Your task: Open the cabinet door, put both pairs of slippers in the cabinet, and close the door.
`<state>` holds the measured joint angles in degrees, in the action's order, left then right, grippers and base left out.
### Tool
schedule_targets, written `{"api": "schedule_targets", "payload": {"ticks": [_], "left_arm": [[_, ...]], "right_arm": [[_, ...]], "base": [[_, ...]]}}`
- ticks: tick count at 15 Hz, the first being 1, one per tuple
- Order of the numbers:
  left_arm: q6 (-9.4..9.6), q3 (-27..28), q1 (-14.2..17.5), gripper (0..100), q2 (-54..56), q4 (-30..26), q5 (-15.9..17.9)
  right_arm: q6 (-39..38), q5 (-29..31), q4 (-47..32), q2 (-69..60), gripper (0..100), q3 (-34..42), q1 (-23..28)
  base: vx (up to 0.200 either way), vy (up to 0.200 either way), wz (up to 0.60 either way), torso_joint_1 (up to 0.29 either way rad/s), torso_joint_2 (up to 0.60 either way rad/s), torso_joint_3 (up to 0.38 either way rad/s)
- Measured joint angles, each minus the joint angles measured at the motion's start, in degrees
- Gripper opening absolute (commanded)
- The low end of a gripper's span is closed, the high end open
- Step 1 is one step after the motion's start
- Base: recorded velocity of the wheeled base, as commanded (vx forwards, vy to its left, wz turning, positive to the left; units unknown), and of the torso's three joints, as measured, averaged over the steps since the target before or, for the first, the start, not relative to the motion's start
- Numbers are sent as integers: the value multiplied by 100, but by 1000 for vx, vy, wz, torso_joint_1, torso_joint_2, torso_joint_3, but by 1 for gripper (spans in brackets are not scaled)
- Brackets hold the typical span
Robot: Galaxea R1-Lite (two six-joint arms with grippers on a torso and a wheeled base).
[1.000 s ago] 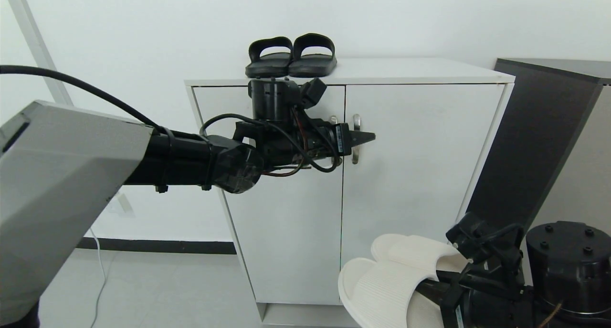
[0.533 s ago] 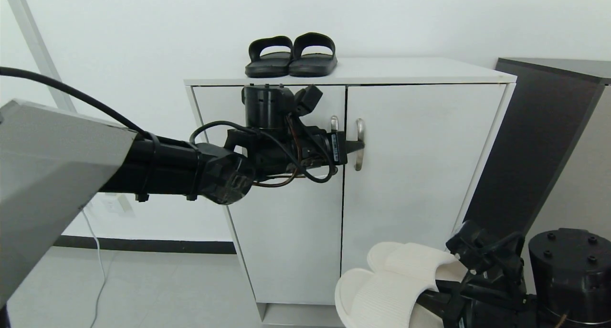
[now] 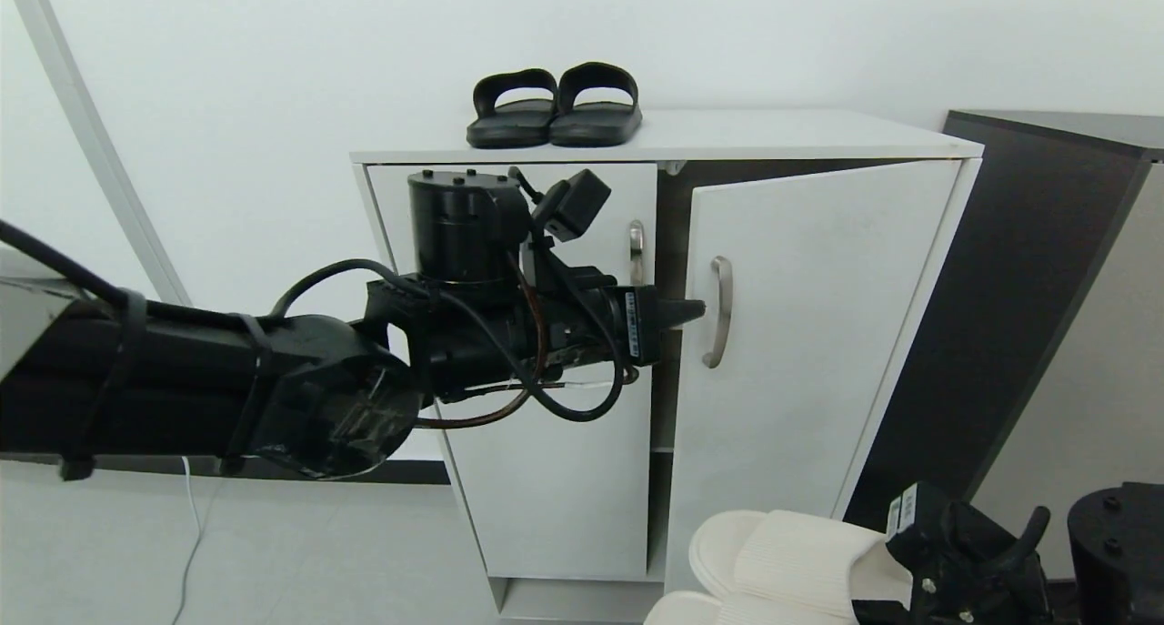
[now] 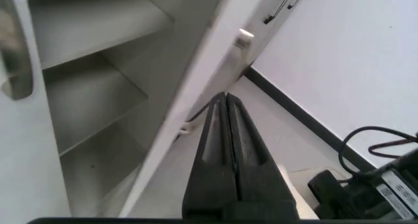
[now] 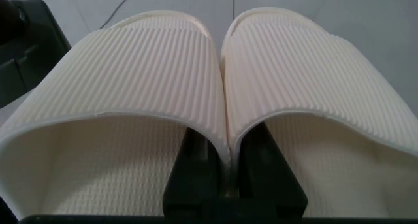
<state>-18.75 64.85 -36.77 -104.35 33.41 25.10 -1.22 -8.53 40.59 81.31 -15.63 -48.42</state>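
**Both pairs outside, right door (image 3: 800, 334) ajar**

The black slippers (image 3: 555, 106) sit on top of the cabinet (image 3: 818, 134). Its right door stands partly open (shelves (image 4: 91, 21) show inside). The left gripper (image 3: 687, 313), fingers pressed together, points just beside the handle (image 3: 718, 311). Low at the right, the right gripper (image 5: 225, 152) is clamped on the white slippers (image 3: 782, 561).

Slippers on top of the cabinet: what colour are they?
The slippers are plain black, clearest in the head view.
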Motion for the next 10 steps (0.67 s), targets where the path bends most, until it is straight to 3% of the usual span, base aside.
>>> {"api": "schedule_targets", "payload": {"ticks": [5, 10], "left_arm": [[-18, -221, 194, 0, 151, 288, 0], [-49, 323, 216, 0, -315, 449, 18]], "right_arm": [[32, 2, -4, -28, 0, 72, -74], [62, 30, 0, -28, 0, 246, -315]], "base": [[0, 0, 0, 0, 0, 0], [0, 0, 0, 0, 0, 0]]}}
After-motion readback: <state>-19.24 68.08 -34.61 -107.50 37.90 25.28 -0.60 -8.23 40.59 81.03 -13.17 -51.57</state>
